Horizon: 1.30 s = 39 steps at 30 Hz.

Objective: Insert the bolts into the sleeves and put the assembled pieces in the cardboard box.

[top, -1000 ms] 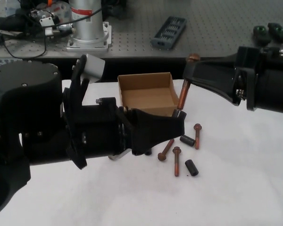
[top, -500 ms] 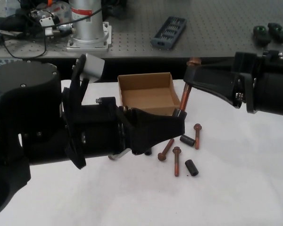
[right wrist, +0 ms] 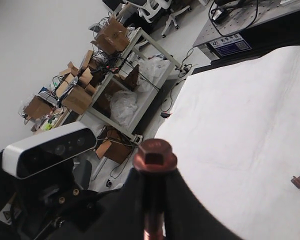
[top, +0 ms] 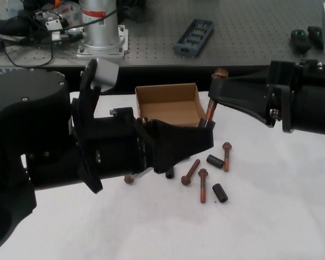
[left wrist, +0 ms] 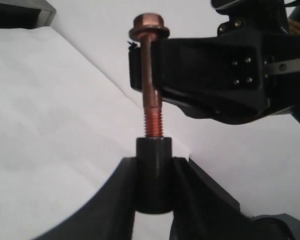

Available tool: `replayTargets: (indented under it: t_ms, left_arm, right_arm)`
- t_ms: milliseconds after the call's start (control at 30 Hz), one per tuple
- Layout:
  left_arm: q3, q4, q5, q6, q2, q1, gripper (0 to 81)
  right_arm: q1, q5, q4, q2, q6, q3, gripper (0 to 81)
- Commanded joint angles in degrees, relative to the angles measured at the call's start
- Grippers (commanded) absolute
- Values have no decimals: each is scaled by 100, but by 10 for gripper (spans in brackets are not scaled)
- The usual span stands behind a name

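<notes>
From the high view, the left gripper is clamped on a black sleeve, and the right gripper grips a copper bolt just below its head, directly above that sleeve. The cardboard box sits just behind both sets of fingertips. On the white cloth in front of and below the grippers lie three loose bolts and two loose sleeves. What looks like a fourth bolt head peeps out from under the left arm, and a dark piece beside it may be a third sleeve; I cannot tell.

In the left wrist view, the sleeve stands upright between the left fingers. The bolt's threaded tip is at the sleeve's mouth, apparently just entering, with most of the shank bare above it.

In the right wrist view, the bolt head sits just beyond the right fingers, which close on the shank, and one loose bolt lies on the cloth off to the side.

The step in hand is insertion. Next, I judge, the bolt must be pushed straight along the sleeve's axis until seated, then the pair carried back to the box.
</notes>
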Motion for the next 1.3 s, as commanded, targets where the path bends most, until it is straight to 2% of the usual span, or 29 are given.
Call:
replayTargets:
  t_ms: [0, 367, 767, 1100, 1167, 1267]
  left_arm:
    - [-59, -156, -376, -21, -91, 5, 6]
    - [-59, -156, -675, -21, -91, 5, 6]
    - [-59, -447, -675, -21, -91, 5, 6]
    - [-59, -671, -675, -21, -91, 5, 6]
    - [-59, -671, -675, -21, -91, 5, 6]
    - [-59, -671, -675, -21, -91, 5, 6]
  right_arm:
    - [3, -187, 8, -10, 8, -29, 29]
    - [3, -420, 8, -8, -254, -29, 29]
    - [3, -1474, 263, -8, -439, -29, 29]
    - [3, -1451, 263, -8, -439, -29, 13]
    - [3, -1451, 263, -8, -439, -29, 118]
    - [3, -1451, 263, -8, -382, -29, 353]
